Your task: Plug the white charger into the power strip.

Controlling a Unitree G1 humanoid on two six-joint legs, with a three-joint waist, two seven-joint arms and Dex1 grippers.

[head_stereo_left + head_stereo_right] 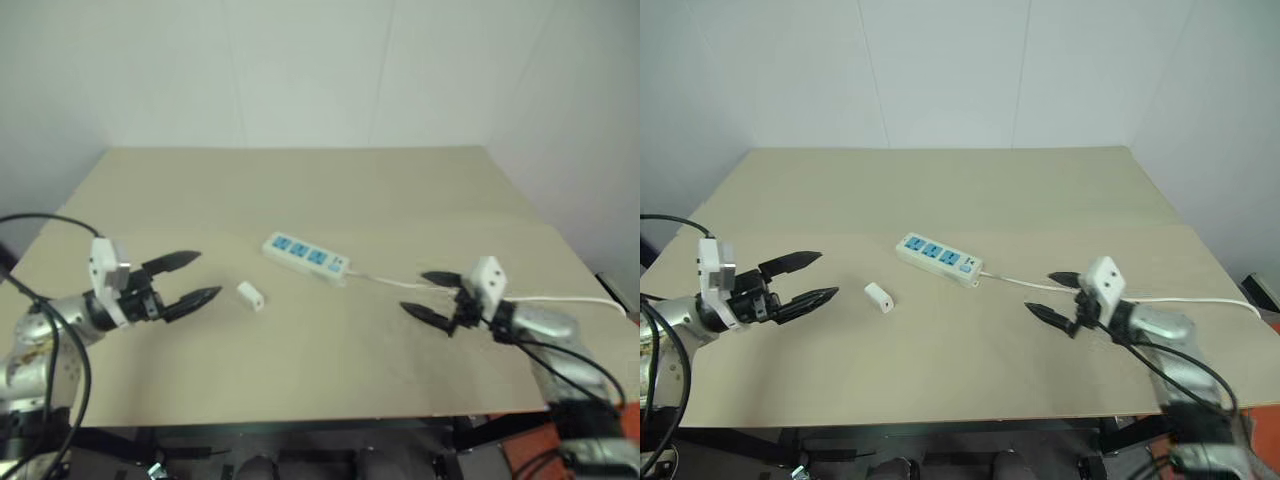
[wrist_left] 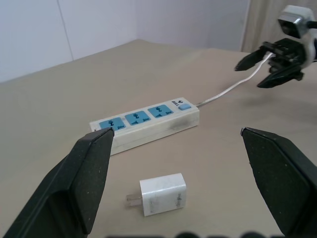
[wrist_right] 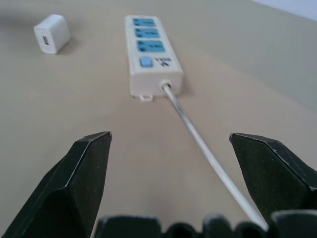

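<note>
Both grippers, left [image 1: 810, 280] and right [image 1: 1055, 295], gape empty; approach step: left must close on charger [image 1: 878, 296] near strip [image 1: 938, 257].

You have a matt beige table [image 1: 970, 190], perhaps laminate; smooth white plastic on the charger [image 2: 163, 194] and strip [image 2: 148, 124], a glossy cord [image 3: 208, 158], and matt black fingers [image 2: 89, 168].

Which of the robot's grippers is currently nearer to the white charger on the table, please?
Left. The left gripper hangs open just to the robot's left of the white charger, pointing at it. The right gripper, also open, is far off by the power strip's cord.
</note>
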